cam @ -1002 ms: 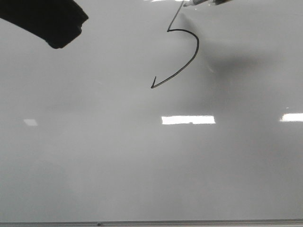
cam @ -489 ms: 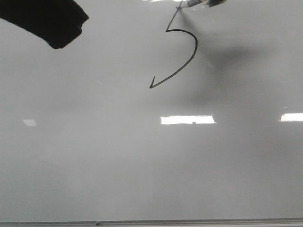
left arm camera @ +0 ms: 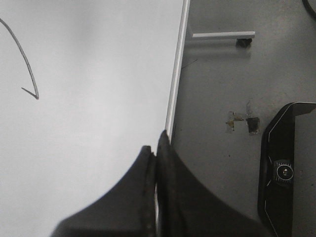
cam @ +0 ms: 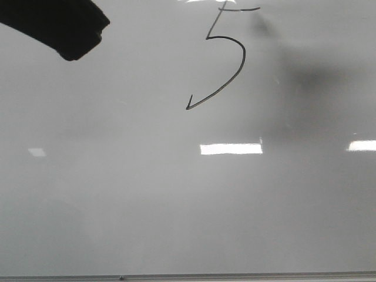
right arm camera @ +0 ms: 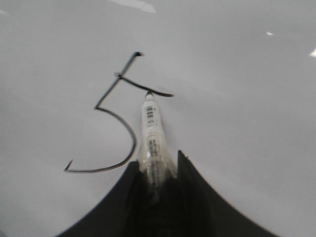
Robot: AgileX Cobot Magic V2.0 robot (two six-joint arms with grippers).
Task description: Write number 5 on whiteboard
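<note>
The number 5 [cam: 243, 59] is drawn in thin black marker near the top of the whiteboard [cam: 176, 205], with top bar, slanted stem and curved hooked tail. It also shows in the right wrist view [right arm camera: 132, 136]. My right gripper [right arm camera: 155, 165] is shut on a clear-bodied marker [right arm camera: 150, 131], whose tip sits at the 5's top bar. The right gripper is out of the front view; only its shadow shows. My left gripper [left arm camera: 156, 150] is shut and empty over the board's side edge; its black arm [cam: 64, 29] shows at the upper left. The 5's tail hook [left arm camera: 30, 89] shows in the left wrist view.
Bright rectangular light reflections [cam: 231, 148] lie on the board. The thin grey frame runs along the near edge [cam: 235, 275] and the side edge [left arm camera: 176, 74]. Beyond that side is grey floor with a wheeled bar [left arm camera: 222, 35] and a black device [left arm camera: 284, 168].
The marker has moved right and out of the front view's top, leaving the 5's top bar drawn. The shadow has shifted right. The left arm has not moved.
</note>
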